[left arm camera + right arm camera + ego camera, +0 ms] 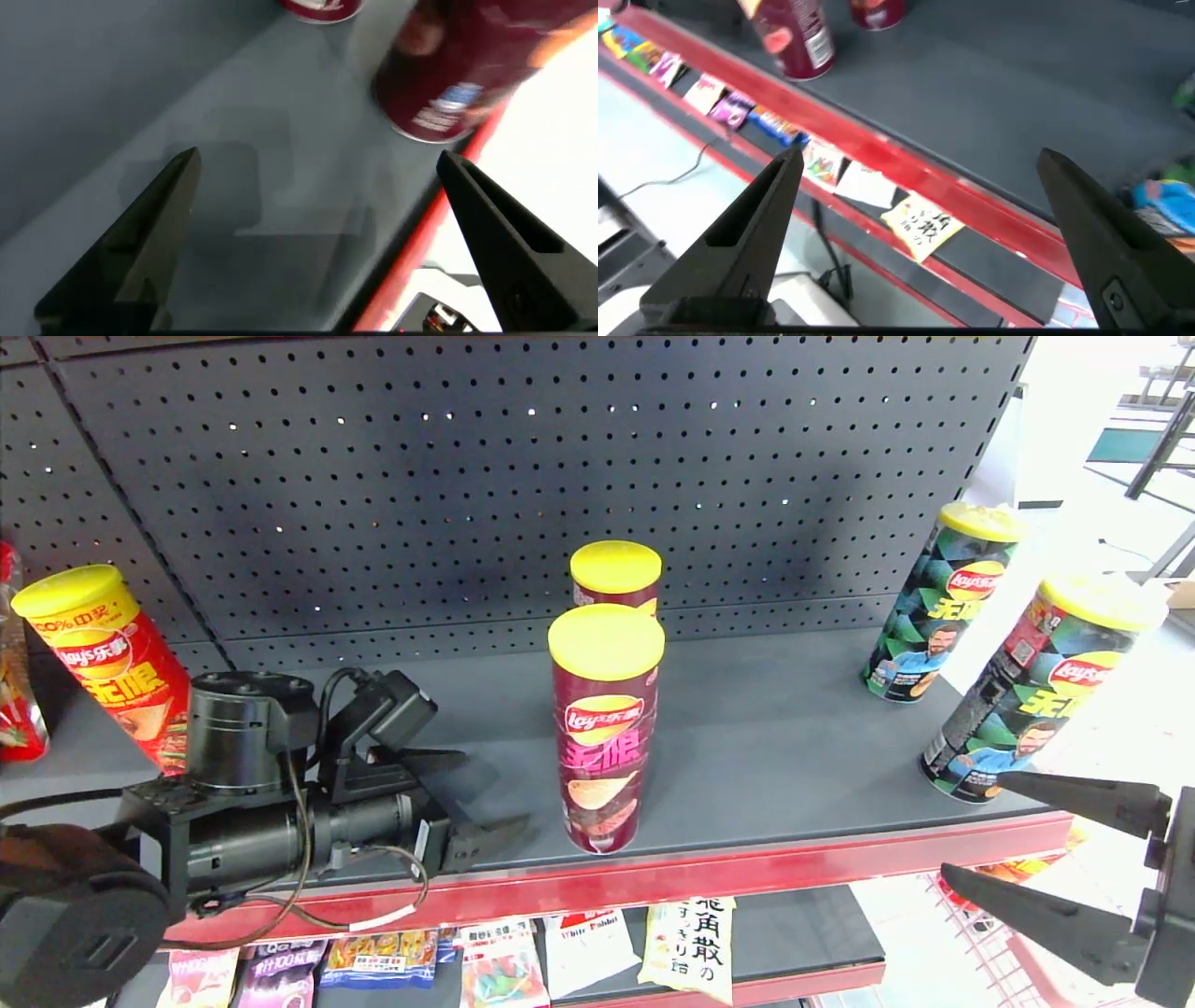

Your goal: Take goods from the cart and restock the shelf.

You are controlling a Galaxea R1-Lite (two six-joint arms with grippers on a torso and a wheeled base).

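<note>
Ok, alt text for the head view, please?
On the grey shelf, a front maroon can stands before a rear maroon can, a red can left, two green cans right. The open left gripper is beside the front one; the open right gripper hovers by the nearer green can.

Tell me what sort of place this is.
Most likely a shop aisle: a pegboard-backed shelf with a red front edge, chip canisters standing on it, and snack packets below.
</note>
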